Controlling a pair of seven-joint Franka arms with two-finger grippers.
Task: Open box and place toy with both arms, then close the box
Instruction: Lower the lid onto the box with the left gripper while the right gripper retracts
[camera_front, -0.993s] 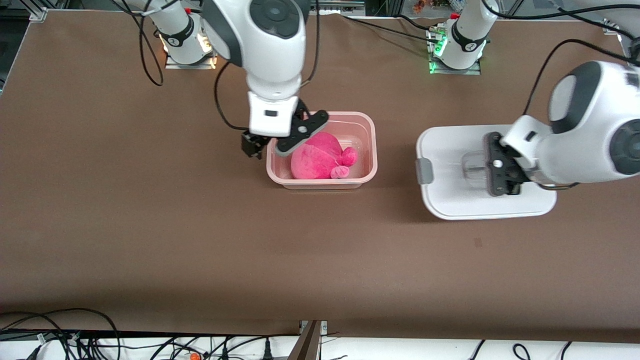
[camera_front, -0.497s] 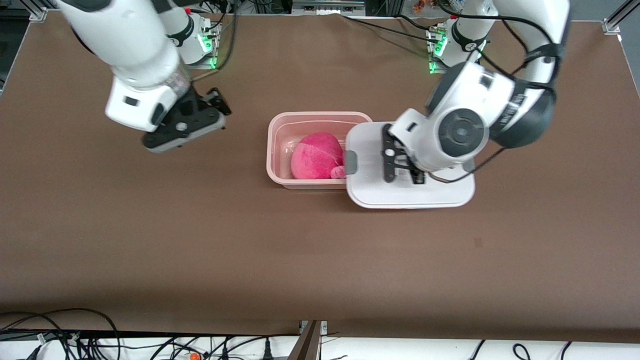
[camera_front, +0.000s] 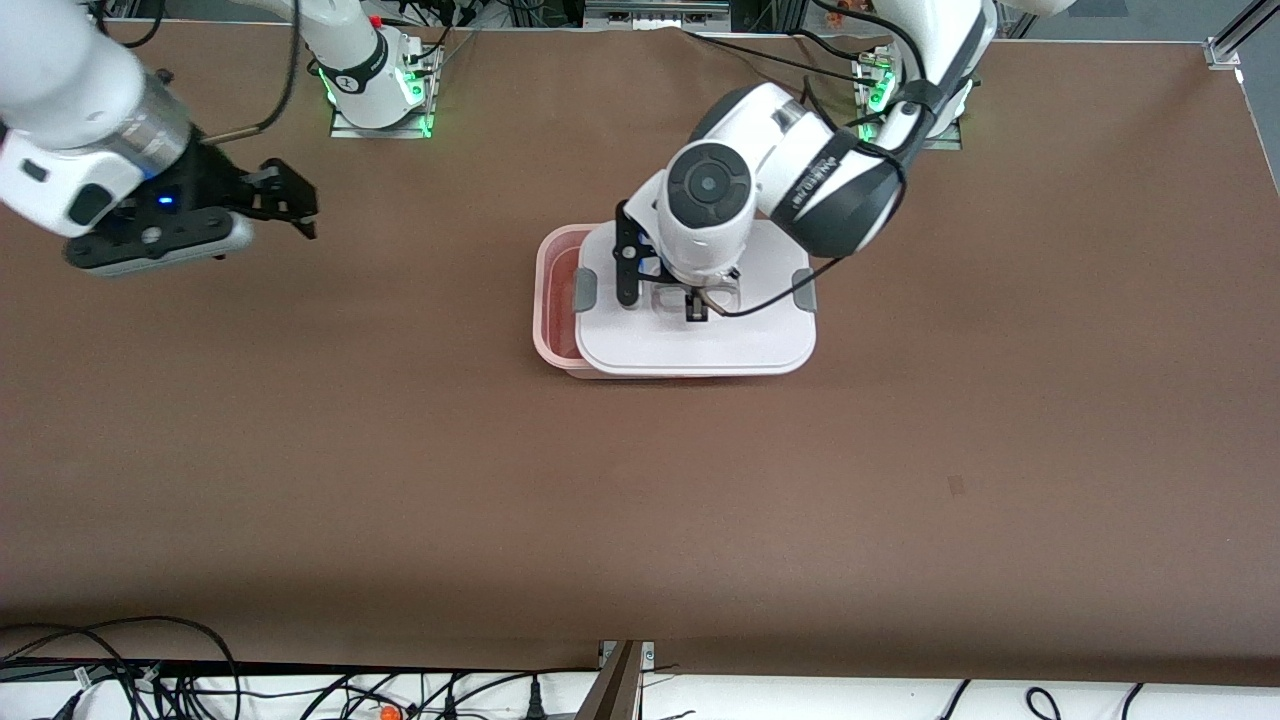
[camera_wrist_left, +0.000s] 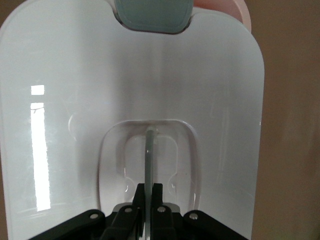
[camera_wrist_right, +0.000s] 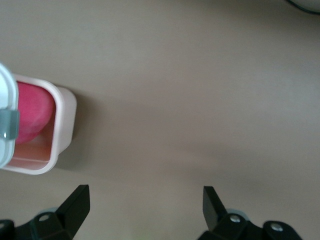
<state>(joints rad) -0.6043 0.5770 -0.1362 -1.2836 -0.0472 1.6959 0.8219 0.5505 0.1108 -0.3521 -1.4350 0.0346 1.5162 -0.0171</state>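
The pale pink box (camera_front: 541, 300) stands mid-table. My left gripper (camera_front: 697, 300) is shut on the clear handle (camera_wrist_left: 148, 150) of the white lid (camera_front: 700, 345) and holds the lid over the box. The lid covers most of the box and sits shifted toward the left arm's end, so a strip of the box stays uncovered at the right arm's end. The pink toy (camera_wrist_right: 32, 112) lies in the box (camera_wrist_right: 62, 125), partly under the lid's edge (camera_wrist_right: 4, 90). My right gripper (camera_front: 295, 200) is open and empty over bare table toward the right arm's end, and it also shows in the right wrist view (camera_wrist_right: 145, 205).
The lid (camera_wrist_left: 200, 75) has grey side clips (camera_front: 585, 290) (camera_front: 803, 290); one shows in the left wrist view (camera_wrist_left: 153, 12). The brown table (camera_front: 400, 450) surrounds the box. Cables (camera_front: 150, 680) lie along the edge nearest the front camera.
My left gripper has carried the lid from beside the box to over it, covering the toy. My right gripper has moved away from the box toward the right arm's end.
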